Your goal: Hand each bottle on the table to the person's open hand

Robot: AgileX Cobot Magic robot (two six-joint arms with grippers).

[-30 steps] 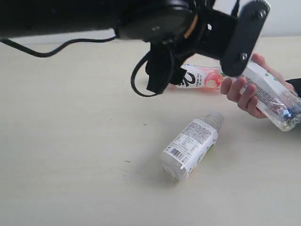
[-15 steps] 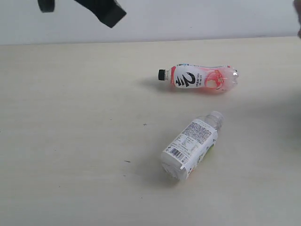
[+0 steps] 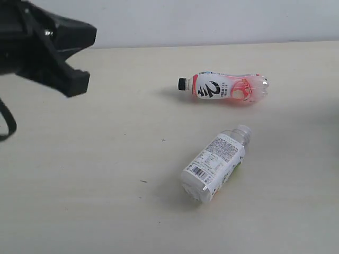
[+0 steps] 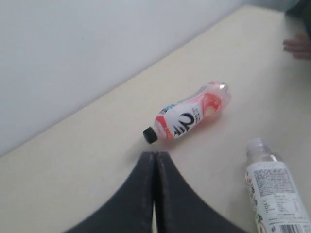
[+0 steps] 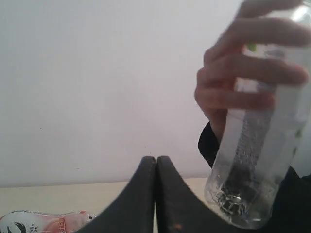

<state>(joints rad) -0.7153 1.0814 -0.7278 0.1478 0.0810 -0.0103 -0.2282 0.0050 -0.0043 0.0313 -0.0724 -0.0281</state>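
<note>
Two bottles lie on the table (image 3: 79, 185). The pink black-capped bottle (image 3: 222, 87) rests on its side toward the back, also seen in the left wrist view (image 4: 189, 116) and low in the right wrist view (image 5: 43, 221). A white-capped bottle with a white/green label (image 3: 214, 164) lies nearer the front (image 4: 272, 189). A third clear bottle (image 5: 257, 145) is held upright in the person's hand (image 5: 243, 73). My left gripper (image 4: 155, 155) is shut and empty, hovering short of the pink bottle's cap. My right gripper (image 5: 156, 159) is shut and empty beside the held bottle.
The left arm (image 3: 47, 45) shows as a black mass at the upper left of the exterior view. A pale wall (image 3: 212, 21) runs behind the table's far edge. The person's fingertips (image 4: 296, 46) show at the table's right side.
One second ago a black arm reached across to the hand holding a bottle. Arm and hand have left that spot; the left arm now sits at the upper left. The table bottles have not moved.
</note>
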